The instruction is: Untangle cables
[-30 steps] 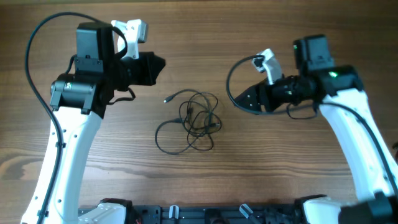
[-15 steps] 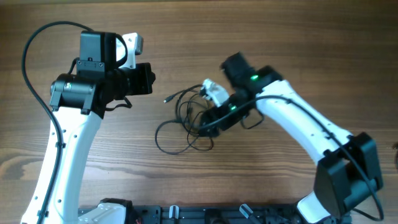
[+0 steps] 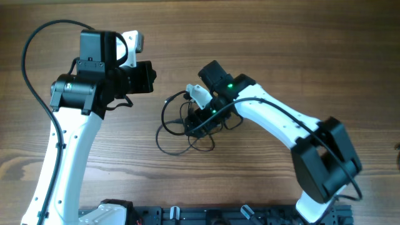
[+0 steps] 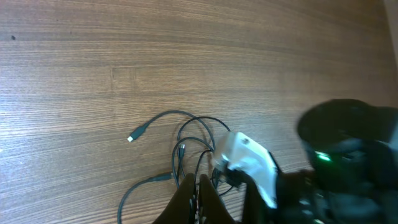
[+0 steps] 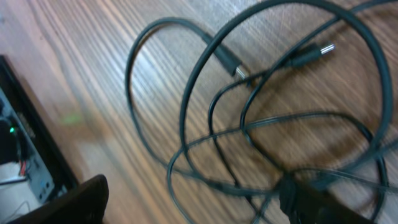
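Note:
The cables [image 3: 181, 128] lie as one loose tangle of thin dark loops on the wooden table's middle. They also show in the left wrist view [image 4: 186, 134], one free plug [image 4: 134, 135] lying to the left. My right gripper [image 3: 195, 124] is low over the tangle. In the right wrist view its fingers [image 5: 196, 205] are spread wide open, with several crossing loops [image 5: 249, 124] between them and nothing held. My left gripper [image 3: 150, 78] hovers up and left of the tangle, apart from it. Its fingers [image 4: 200, 186] are shut together and empty.
The right arm's white wrist camera [image 4: 249, 165] and black body [image 4: 348, 155] fill the lower right of the left wrist view. A black rail [image 3: 206, 215] runs along the table's front edge. Bare wooden table [image 3: 262, 37] lies all round the tangle.
My right arm has swung from the right side leftward and down onto the tangle. The tangle's cables have not moved. My left arm has barely moved.

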### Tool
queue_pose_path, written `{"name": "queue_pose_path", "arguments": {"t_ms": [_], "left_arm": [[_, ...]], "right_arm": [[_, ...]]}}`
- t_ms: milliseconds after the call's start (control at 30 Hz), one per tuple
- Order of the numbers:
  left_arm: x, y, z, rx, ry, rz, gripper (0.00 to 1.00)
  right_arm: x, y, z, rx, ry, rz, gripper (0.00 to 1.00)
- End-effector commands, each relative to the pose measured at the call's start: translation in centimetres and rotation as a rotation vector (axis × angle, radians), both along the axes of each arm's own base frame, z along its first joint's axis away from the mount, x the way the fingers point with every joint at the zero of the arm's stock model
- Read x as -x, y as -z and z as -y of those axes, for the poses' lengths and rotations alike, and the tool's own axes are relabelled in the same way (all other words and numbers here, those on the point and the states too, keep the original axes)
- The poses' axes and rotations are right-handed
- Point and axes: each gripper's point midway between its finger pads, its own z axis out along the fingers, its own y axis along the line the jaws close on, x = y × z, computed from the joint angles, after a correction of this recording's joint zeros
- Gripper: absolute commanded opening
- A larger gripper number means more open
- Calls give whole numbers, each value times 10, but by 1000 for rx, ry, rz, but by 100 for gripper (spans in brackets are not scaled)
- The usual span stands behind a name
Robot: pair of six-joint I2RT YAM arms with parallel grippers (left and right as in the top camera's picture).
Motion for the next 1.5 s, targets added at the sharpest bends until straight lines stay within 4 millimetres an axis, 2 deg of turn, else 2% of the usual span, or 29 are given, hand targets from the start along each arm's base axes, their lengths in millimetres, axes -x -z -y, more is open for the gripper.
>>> {"name": "queue_pose_path", "arguments": {"t_ms": [0,133,333,400,667,767,1000,1067,1133,1167,1200,1233,1267,1467], "left_arm": [[1,-5,1,-7,19,23,4],[1,-5,1,-7,19,23,5],[1,-5,1,-7,19,22,6],[1,-5,1,-7,19,22,6],[1,-4,1,-7,19,19,6],[1,-4,1,-7,19,20,6],[1,-4,1,-7,19,19,5],[1,-4,1,-7,19,19,5],[1,-4,1,-7,19,19,6],[1,-4,1,-7,19,20,5],[1,-4,1,-7,19,20,5],[1,-4,1,-7,19,20,6],[1,-4,1,-7,19,20,5],[1,-4,1,-8,19,20,5]], "right_arm": [[6,17,-11,-34,-11,-79,90],[10,27,-18,-48,-7,-125,90],[19,28,-32,-58,-33,-115,91],[24,27,-37,-62,-47,-112,85],[32,28,-45,-49,-20,-137,79],[27,31,-43,-18,26,-131,64],[26,32,-42,-9,40,-135,59],[26,32,-42,-8,41,-136,54],[26,32,-41,-6,50,-142,43],[26,32,-41,-3,60,-149,31],[27,32,-41,-2,63,-152,25],[27,32,-41,-1,64,-153,12],[27,32,-41,1,66,-156,5],[31,26,-40,-1,83,-187,4]]}}
